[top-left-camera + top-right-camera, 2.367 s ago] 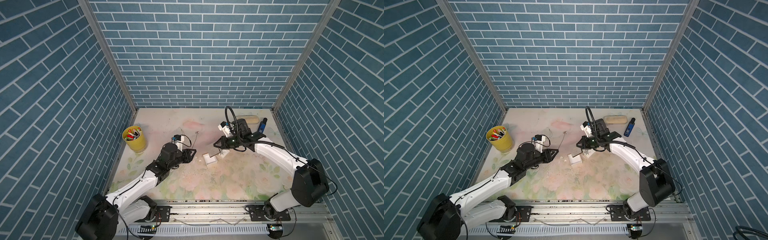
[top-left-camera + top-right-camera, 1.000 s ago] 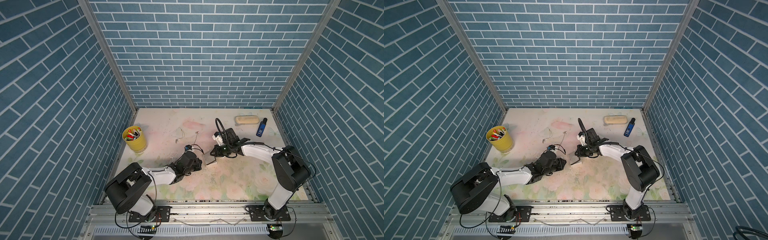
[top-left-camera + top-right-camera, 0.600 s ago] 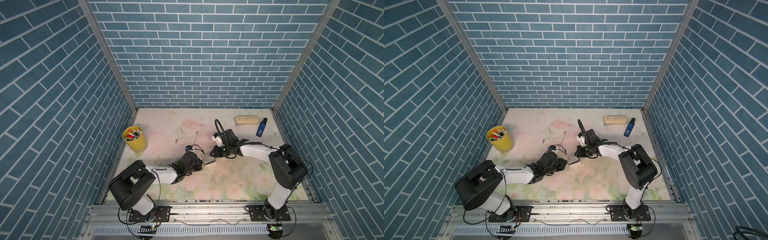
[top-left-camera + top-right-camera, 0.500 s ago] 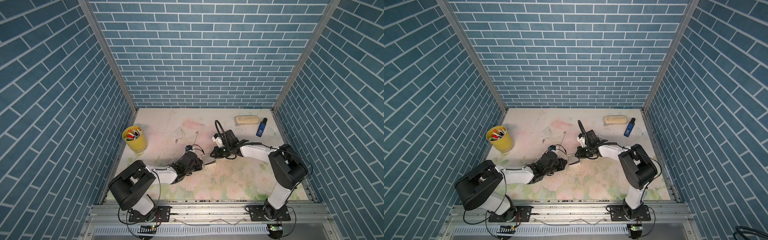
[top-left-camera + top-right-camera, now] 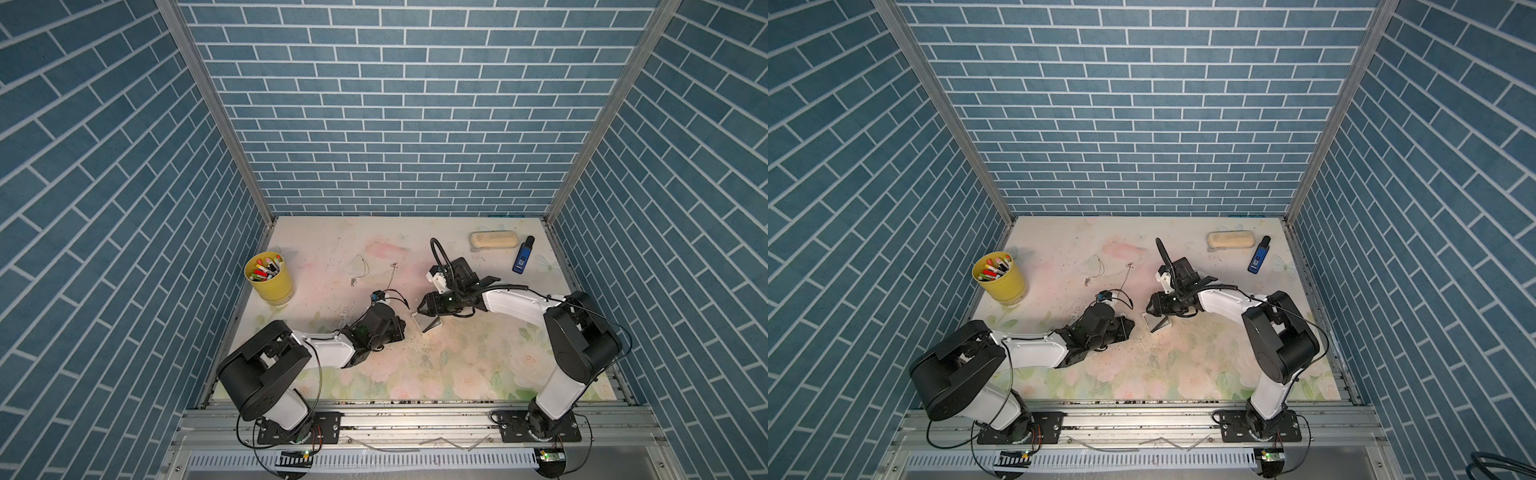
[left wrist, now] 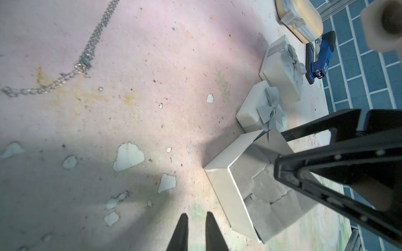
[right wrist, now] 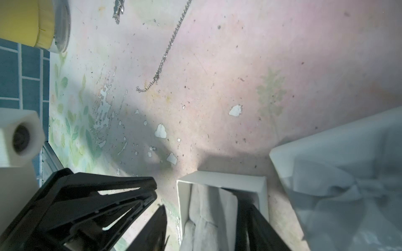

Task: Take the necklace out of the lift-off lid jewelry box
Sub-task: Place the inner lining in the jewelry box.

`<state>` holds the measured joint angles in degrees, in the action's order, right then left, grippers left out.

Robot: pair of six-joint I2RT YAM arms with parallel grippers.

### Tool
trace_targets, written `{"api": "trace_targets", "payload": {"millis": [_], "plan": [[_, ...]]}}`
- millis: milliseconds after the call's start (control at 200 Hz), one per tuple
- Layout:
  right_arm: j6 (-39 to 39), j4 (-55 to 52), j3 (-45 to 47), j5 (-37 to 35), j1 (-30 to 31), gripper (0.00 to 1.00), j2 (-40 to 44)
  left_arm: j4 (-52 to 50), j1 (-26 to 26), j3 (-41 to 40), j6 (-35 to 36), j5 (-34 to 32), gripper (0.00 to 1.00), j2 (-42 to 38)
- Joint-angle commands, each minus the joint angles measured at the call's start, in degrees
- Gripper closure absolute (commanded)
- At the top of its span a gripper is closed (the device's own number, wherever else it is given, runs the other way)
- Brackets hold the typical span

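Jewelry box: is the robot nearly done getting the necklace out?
Doesn't look nearly done. Done: the jewelry box sits open, only grey padding showing, and a necklace lies on the table. In hand: nothing; the right gripper is open with one finger inside the box, the left gripper empty, jaws slightly apart. Left: probably more work in the box with the right gripper.

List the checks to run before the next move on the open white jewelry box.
1. Lid off: ok. The white square cardboard jewelry box is open and its grey foam insert shows.
2. Necklace still inside: cannot tell. No chain shows on the insert, but the right gripper hides part of it.
3. Right gripper open: ok. It straddles a box wall, with one finger inside.
4. Left gripper clear of the box: ok. It is beside the box, slightly parted and empty.
5. Necklace out on the mat: ok. A silver chain necklace lies apart from the box.
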<state>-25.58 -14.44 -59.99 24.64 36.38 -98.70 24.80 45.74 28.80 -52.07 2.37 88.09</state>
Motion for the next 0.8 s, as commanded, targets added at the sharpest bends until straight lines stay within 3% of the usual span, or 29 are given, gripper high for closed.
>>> {"api": "trace_targets", "payload": {"millis": [0, 250, 490, 790], "plan": [[0.48, -4.69, -2.27, -0.84, 0.18, 0.35, 2.42, 0.27, 0.27, -0.12, 0.52, -0.39, 0.83, -0.64], [2.23, -11.64, -4.98, -4.83, 0.20, 0.36, 5.02, 0.17, 0.31, 0.23, 1.32, -0.10, 0.83, -1.11], [4.07, -19.24, -6.01, -7.50, 1.42, 0.58, 8.67, -0.17, 0.32, 0.63, 1.96, 0.27, 0.83, -1.26], [5.01, -22.06, -6.37, -6.36, 4.14, 0.76, 4.08, 0.68, 0.25, 1.18, 2.16, 1.17, 0.84, 0.03]]}}
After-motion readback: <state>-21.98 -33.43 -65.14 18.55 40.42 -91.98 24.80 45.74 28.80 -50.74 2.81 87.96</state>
